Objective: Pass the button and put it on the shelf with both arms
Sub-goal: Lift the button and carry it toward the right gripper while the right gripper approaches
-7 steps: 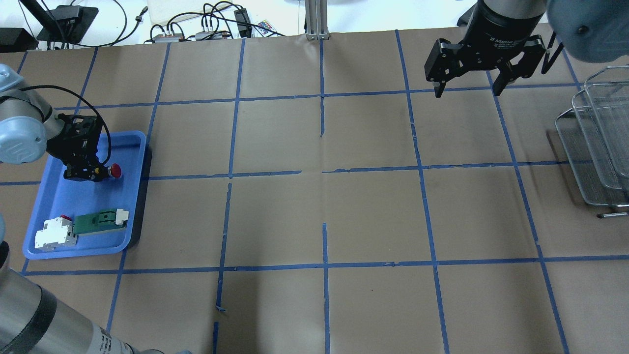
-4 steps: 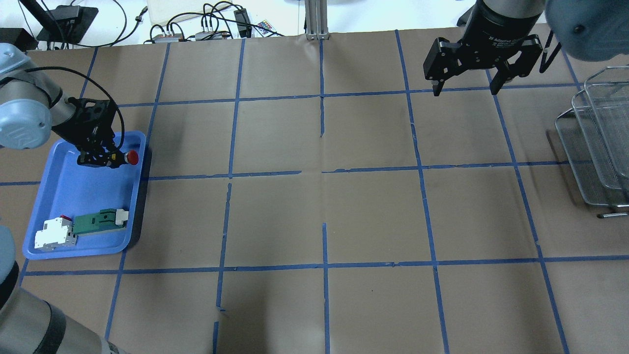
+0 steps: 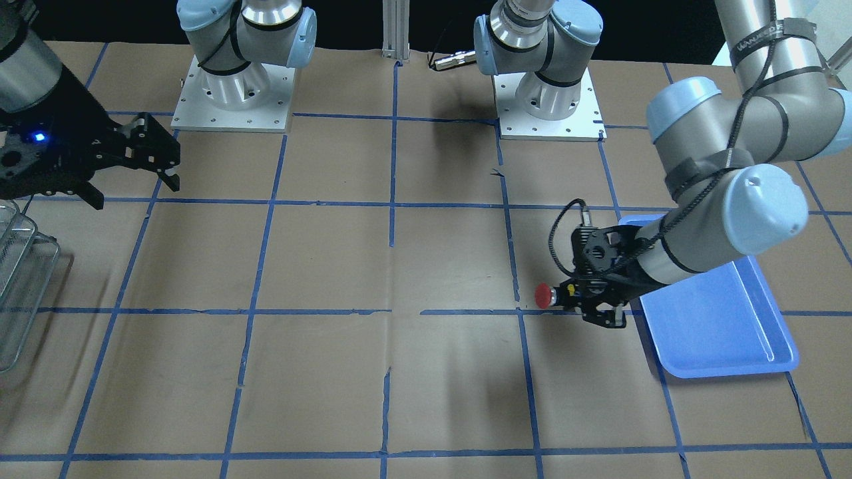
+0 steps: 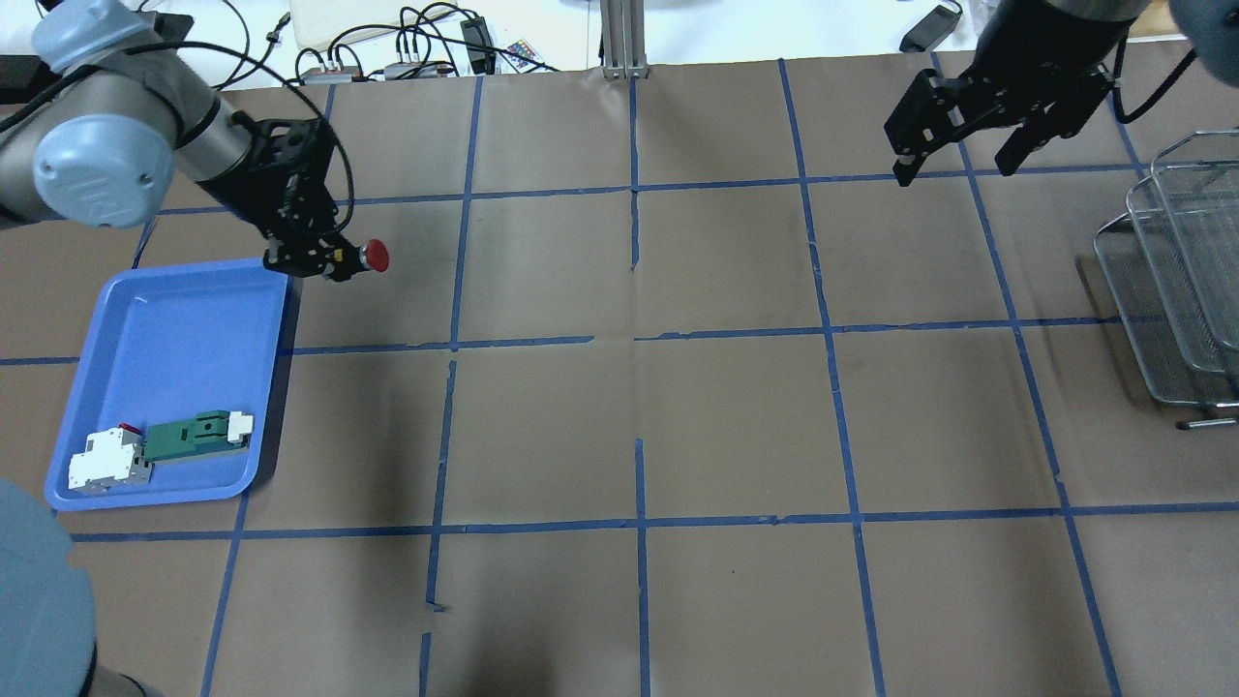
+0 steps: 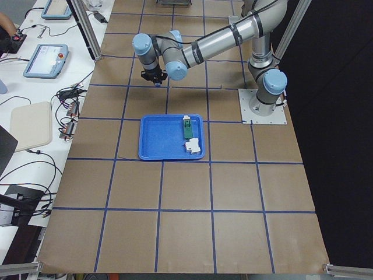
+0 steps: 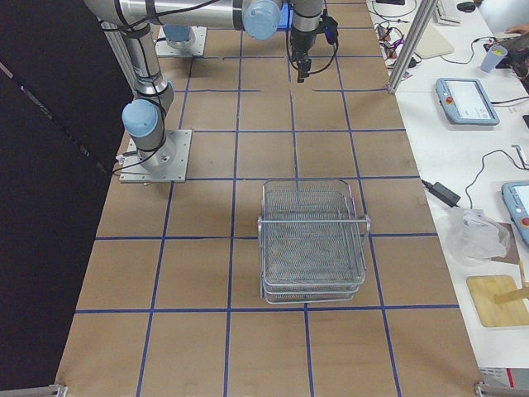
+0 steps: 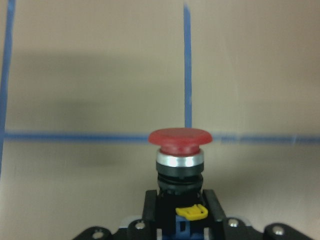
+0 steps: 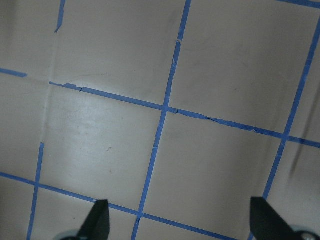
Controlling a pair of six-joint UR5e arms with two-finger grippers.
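My left gripper is shut on the button, whose red mushroom cap sticks out sideways, held above the table just right of the blue tray. The button also shows in the front-facing view and close up in the left wrist view, gripped by its black body. My right gripper is open and empty, high at the far right; its fingertips show over bare paper. The wire-mesh shelf stands at the table's right edge and shows whole in the exterior right view.
The blue tray holds a white-and-red block joined to a green piece at its near end. Cables and power boxes lie beyond the table's far edge. Brown paper with blue tape grid lines covers the table.
My left gripper has lifted the button out of the blue tray and carried it up and to the right, past the tray's edge. My right gripper has shifted slightly right and farther back.
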